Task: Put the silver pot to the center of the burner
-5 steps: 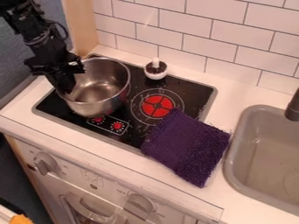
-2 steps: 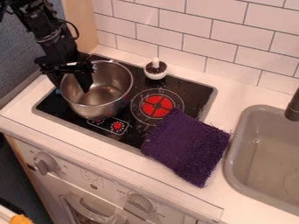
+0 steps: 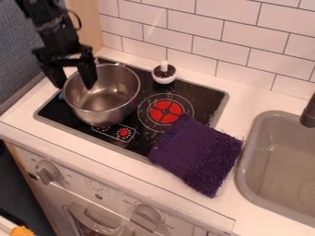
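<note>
The gripper (image 3: 73, 85) is at the pot's left rim, its two fingers spread, one outside the rim on the left and the other over the pot's opening. The silver pot (image 3: 102, 110) stands upright on the left part of the black stovetop. To its right lies the red burner (image 3: 165, 112) with thin rings around it; the pot does not cover it.
A purple cloth (image 3: 197, 154) overlaps the stovetop's front right edge, close to the burner. A small white bowl (image 3: 164, 74) with dark contents stands at the back edge. The grey sink (image 3: 247, 156) is at the right, under a dark faucet (image 3: 309, 113).
The pot has shifted slightly right. The gripper went right, then rose a little, and its fingers now stand visibly apart around the rim.
</note>
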`<move>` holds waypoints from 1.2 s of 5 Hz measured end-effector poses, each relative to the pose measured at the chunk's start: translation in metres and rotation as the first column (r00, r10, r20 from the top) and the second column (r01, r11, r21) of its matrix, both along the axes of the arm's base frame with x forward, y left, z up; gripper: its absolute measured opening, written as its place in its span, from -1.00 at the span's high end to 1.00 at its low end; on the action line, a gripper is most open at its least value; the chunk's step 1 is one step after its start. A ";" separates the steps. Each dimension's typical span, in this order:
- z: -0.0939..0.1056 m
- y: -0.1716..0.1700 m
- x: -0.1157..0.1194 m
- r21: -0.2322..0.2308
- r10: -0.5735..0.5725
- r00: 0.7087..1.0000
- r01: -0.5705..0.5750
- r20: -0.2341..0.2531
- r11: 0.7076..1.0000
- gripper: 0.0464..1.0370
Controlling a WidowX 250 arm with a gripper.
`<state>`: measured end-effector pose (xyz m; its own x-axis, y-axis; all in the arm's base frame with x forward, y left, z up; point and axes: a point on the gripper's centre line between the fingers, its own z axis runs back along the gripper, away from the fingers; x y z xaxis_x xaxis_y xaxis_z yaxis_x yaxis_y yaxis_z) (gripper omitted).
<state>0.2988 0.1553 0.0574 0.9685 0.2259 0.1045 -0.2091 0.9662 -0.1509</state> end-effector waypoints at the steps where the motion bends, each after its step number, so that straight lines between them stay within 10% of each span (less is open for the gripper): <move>1: 0.024 0.000 0.000 0.021 -0.047 0.999 0.047 0.006 0.999 -0.93; 2: 0.055 -0.004 0.007 0.062 -0.154 0.988 0.152 0.027 0.986 -0.93; 6: 0.058 -0.005 0.008 0.069 -0.169 0.985 0.166 0.028 0.984 -0.93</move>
